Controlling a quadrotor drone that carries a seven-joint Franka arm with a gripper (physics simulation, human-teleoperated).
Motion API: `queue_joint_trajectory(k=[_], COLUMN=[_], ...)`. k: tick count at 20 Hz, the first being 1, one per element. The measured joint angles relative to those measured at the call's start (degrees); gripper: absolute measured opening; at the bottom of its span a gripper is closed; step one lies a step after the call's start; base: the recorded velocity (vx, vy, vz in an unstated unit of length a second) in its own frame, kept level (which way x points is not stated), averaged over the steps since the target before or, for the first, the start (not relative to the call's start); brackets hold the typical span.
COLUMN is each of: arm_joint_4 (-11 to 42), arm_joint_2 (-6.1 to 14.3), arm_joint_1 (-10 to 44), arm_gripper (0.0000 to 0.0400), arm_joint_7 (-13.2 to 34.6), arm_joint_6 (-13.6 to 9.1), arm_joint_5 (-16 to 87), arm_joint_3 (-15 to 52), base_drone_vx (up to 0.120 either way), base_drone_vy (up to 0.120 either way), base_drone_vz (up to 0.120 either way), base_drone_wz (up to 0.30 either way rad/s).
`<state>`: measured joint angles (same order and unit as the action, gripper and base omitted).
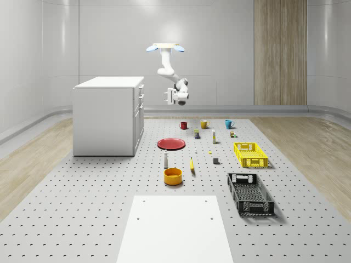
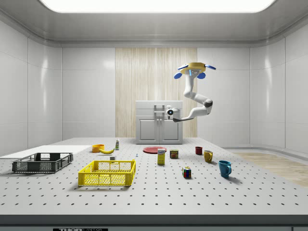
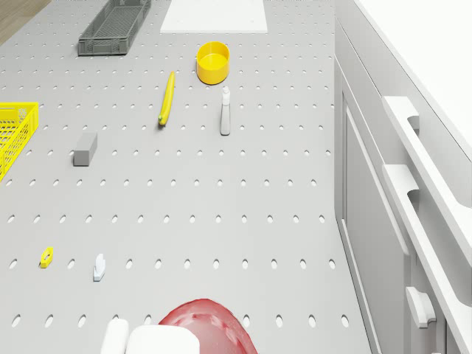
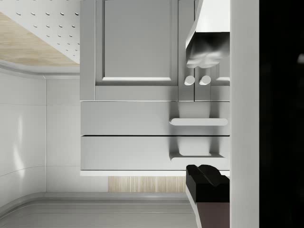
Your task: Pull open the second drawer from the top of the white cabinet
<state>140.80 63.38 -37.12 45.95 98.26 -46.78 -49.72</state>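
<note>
The drone (image 1: 165, 47) hovers high in the air, just beside the front of the white cabinet (image 1: 107, 115), above the floor near the red plate (image 1: 171, 143). Its arm (image 1: 169, 71) bends down and ends in the gripper (image 1: 168, 97), which is level with the drawers but apart from them — it touches nothing.

In the wrist view the gripper's fingers (image 4: 205, 183) show at the edge, one black tip and one white tip wide apart, so the gripper is spread and holds nothing. Past them is the cabinet's front, with two drawers closed flat. The second drawer (image 4: 128, 118) sits shut under the top one, and its handle (image 4: 198, 121) is a white bar.

In the side view the gripper (image 2: 169, 112) points at the cabinet (image 2: 159, 122), at the height of the handles.

On the floor lie a yellow bowl (image 1: 173, 176), a banana (image 1: 192, 165), a yellow crate (image 1: 250, 154) and a black crate (image 1: 250, 193). Three mugs (image 1: 204, 124) stand in a row — red, yellow, blue.
</note>
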Motion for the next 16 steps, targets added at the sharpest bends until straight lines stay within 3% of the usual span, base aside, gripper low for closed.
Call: queue_joint_trajectory(k=[2,6,16], arm_joint_4=[0.0,0.1,3.0], arm_joint_2=[0.3,0.8,1.6], arm_joint_1=[-0.2,-0.7,-1.9], arm_gripper=[0.03,0.03,0.03], arm_joint_7=[0.2,0.5,0.4], arm_joint_6=[0.2,0.6,5.2], arm_joint_5=[0.2,0.6,-1.5], arm_joint_3=[-0.1,-0.2,2.9], base_drone_vx=[0.04,0.0,0.0], base_drone_vy=[-0.02,-0.11,0.0], base_drone_vz=[0.0,0.0,0.0], base_drone_wz=[0.0,0.0,0.0])
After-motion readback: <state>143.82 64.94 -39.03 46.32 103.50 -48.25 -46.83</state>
